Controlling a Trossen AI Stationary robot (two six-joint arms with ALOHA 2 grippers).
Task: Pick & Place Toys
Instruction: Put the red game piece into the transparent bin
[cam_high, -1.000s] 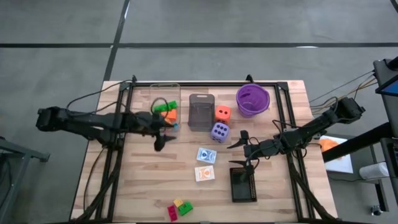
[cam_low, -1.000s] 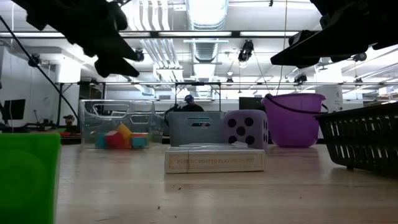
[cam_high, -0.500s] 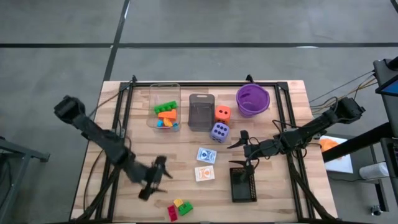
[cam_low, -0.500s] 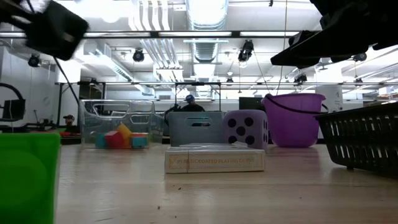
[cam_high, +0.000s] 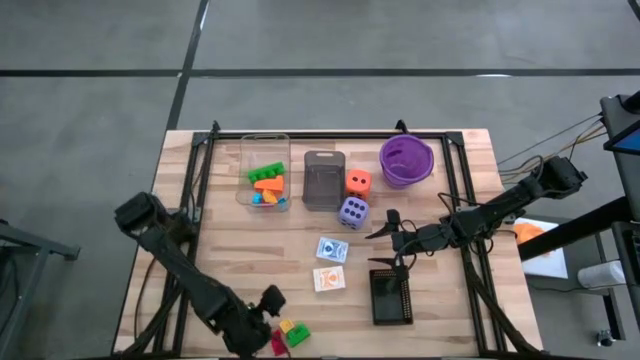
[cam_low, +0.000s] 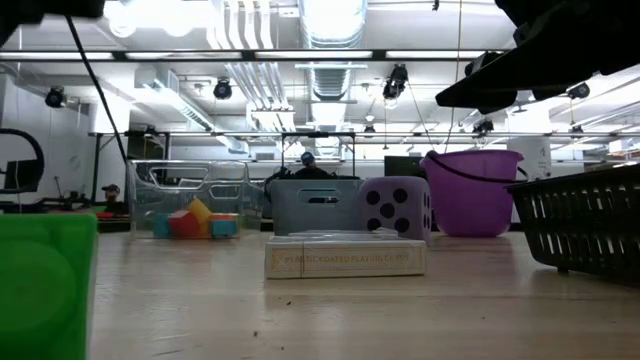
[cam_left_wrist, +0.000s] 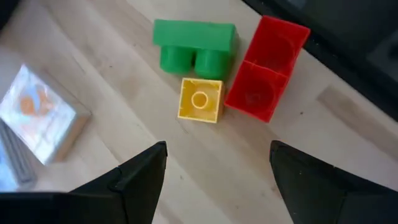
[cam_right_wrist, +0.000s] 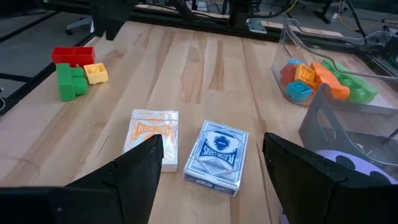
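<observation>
A green brick (cam_left_wrist: 194, 43), a yellow brick (cam_left_wrist: 200, 99) and a red brick (cam_left_wrist: 267, 68) lie together on the table near its front edge (cam_high: 288, 335). My left gripper (cam_high: 270, 308) hangs just above them, open and empty (cam_left_wrist: 217, 171). My right gripper (cam_high: 385, 226) is open and empty above the table's middle right (cam_right_wrist: 214, 180). A blue card pack (cam_high: 332, 249) and an orange card pack (cam_high: 328, 279) lie flat in the middle. An orange die (cam_high: 358, 182) and a purple die (cam_high: 352, 211) stand farther back. Several bricks lie in the clear bin (cam_high: 265, 172).
A grey bin (cam_high: 322, 180) stands beside the clear bin, a purple bowl (cam_high: 406, 160) at the far right, and a black bin (cam_high: 390, 297) at the near right. The dark frame rails (cam_high: 195, 200) run along both sides of the table.
My left gripper has swung from the clear bin toward the table's near edge and now hangs over the green, yellow and red bricks. The bricks have not moved.
</observation>
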